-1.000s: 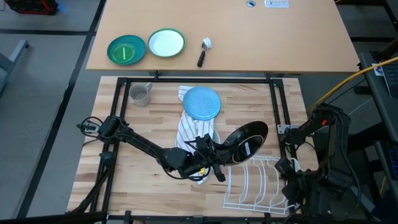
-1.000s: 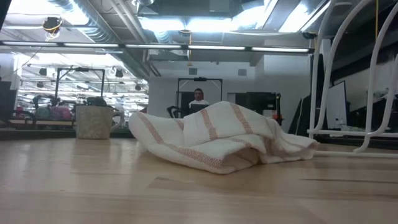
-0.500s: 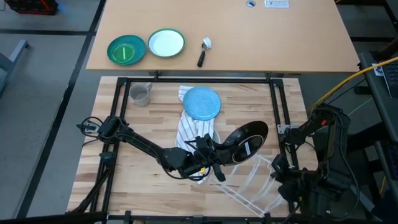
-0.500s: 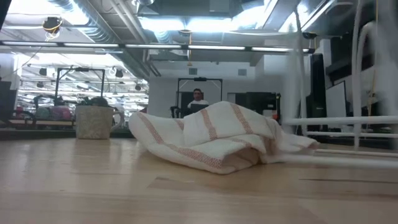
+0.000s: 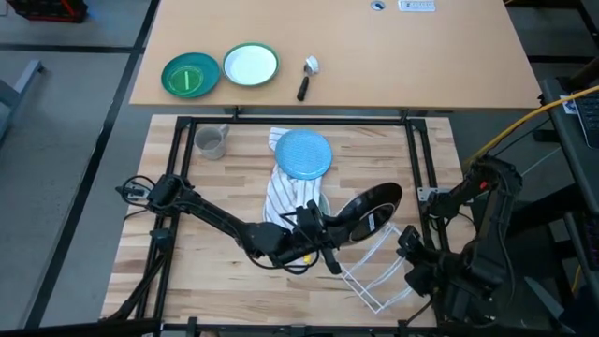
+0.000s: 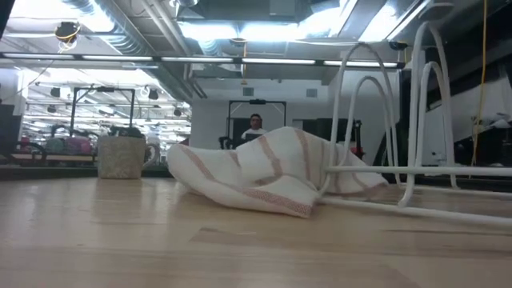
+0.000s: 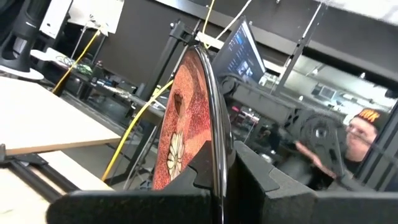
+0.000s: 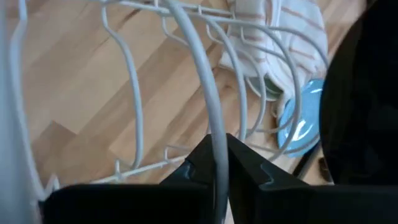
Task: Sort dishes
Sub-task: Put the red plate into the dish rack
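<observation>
**Rack the red plate: line up slot and rim first**

Left gripper (image 5: 314, 245) has its fingers clamped on the rim of the dark red plate (image 5: 367, 209), held on edge above the bench (image 5: 234, 187), glossy black underside facing the overhead camera. Left wrist view confirms it: flower-marked face (image 7: 180, 124) upright, rim seated between the fingers.

Right gripper (image 5: 418, 267) has its fingers closed around a wire of the white dish rack (image 5: 379, 271), near the bench's front right. The rack sits skewed, one end just beside the striped towel (image 5: 285, 192).

The light blue plate (image 5: 304, 154) lies on the towel, further back, untouched.

To do this step well, my read:
- Right arm holds the rack flat and steady; any twist shifts the slots.
- Keep the plate's edge parallel to the hoops (image 6: 376, 120) before lowering.
- Lower slowly between two hoops; let go only once the rim rests on the base wires.
- Watch that the towel isn't snagged under the rack.

Grey mug (image 5: 211, 142) and the green plates (image 5: 190, 76) on the far table are out of play.
</observation>
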Controlling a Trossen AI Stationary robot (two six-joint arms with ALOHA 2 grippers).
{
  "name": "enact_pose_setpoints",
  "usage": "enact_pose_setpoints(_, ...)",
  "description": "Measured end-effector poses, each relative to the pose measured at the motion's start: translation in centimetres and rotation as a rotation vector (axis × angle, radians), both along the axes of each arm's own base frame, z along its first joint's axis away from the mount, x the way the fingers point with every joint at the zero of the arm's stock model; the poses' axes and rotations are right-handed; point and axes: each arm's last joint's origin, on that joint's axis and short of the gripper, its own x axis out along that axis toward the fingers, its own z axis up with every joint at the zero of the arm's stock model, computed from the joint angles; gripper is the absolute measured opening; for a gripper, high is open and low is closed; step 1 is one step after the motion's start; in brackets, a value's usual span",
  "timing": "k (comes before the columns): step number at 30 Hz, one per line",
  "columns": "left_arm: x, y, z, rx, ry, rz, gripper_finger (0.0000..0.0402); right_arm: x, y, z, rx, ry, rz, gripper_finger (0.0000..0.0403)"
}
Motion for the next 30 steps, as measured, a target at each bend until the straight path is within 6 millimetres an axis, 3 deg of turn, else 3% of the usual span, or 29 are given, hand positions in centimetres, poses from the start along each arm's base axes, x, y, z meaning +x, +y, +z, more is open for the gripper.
enact_pose_setpoints(6,0.1,-0.1,-0.4,0.011,0.041,-0.003,0.0020,1.3,-1.2,-0.6,-0.057,0.012,-0.018,0.0007)
enact_pose_setpoints(14,0.6,-0.1,-2.1,0.030,0.205,-0.001,0.0020,3.0,-2.4,-1.2,-0.083,0.067,-0.066,0.0025)
enact_pose_setpoints(21,0.7,0.0,-3.1,0.030,0.295,0.047,0.0020,2.9,-2.4,-1.2,-0.074,0.088,-0.056,0.0011)
enact_pose_setpoints(30,0.7,0.6,-5.7,-0.102,0.459,0.042,0.0020,2.9,-2.4,-1.2,-0.071,0.087,-0.057,0.0016)
